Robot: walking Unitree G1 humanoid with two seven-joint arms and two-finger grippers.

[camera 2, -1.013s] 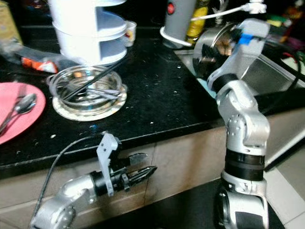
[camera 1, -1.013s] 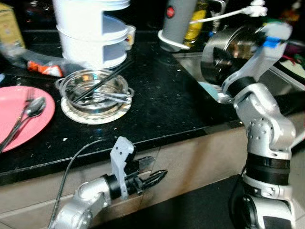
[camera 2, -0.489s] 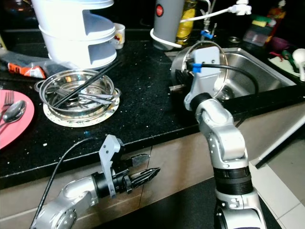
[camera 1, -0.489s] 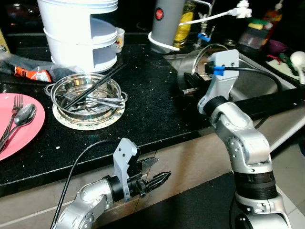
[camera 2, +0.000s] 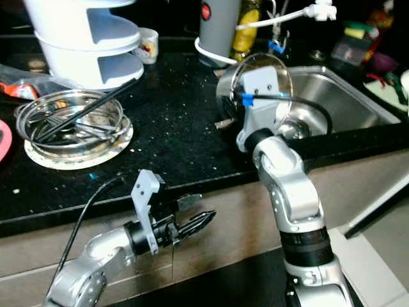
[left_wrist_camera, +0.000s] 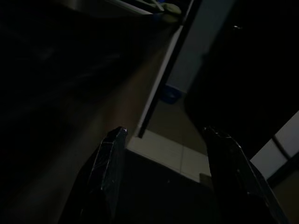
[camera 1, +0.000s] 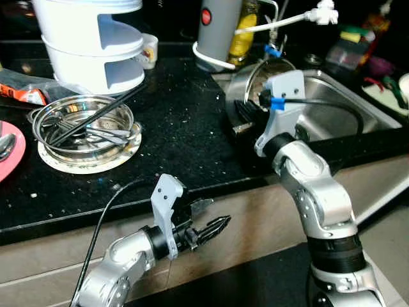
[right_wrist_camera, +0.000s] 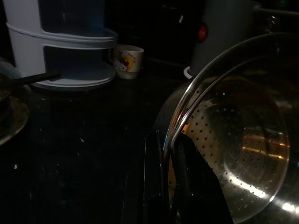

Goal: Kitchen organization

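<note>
- Black speckled stone forms the worktop (camera 1: 185, 137), with a steel sink (camera 1: 345, 109) set into it on the robot's right.
- Left eye view: the right tool (camera 1: 246, 118) is up at the worktop's edge beside the sink, its fingers clenched on the rim of a steel strainer bowl (camera 1: 252, 80) that is held tilted in the air, partly over the worktop and partly at the sink's near corner.
- Same view: the left tool (camera 1: 214, 227) hangs below the worktop's front edge, before the brown cabinet face, its fingers spread a little and grasping nothing.
- Same view, far left: a steel dish (camera 1: 83, 121) sits on a pale round mat (camera 1: 89, 157); black chopsticks (camera 1: 108, 109) and some cutlery lie across the dish.
- Behind the dish stands a white stacked container (camera 1: 92, 41), with a small printed cup (camera 1: 148, 50) just beside it.
- A pink plate (camera 1: 7, 150) shows at the left edge, and a grey kettle (camera 1: 217, 29) with a red button stands behind the strainer bowl.
- Right eye view: the same layout; the strainer bowl (camera 2: 265, 77) is held in the right tool's fingers, its rim facing the sink (camera 2: 345, 102).
- Left wrist view: very dark; two black fingers (left_wrist_camera: 110, 163) stand apart with only floor and a dark cabinet face between them.
- Right wrist view: the black fingers (right_wrist_camera: 152, 177) pinch the strainer bowl's rim, one on each side, and the perforated inside (right_wrist_camera: 229, 154) gleams; the white container (right_wrist_camera: 60, 44) and cup (right_wrist_camera: 127, 59) stand beyond on the worktop.
</note>
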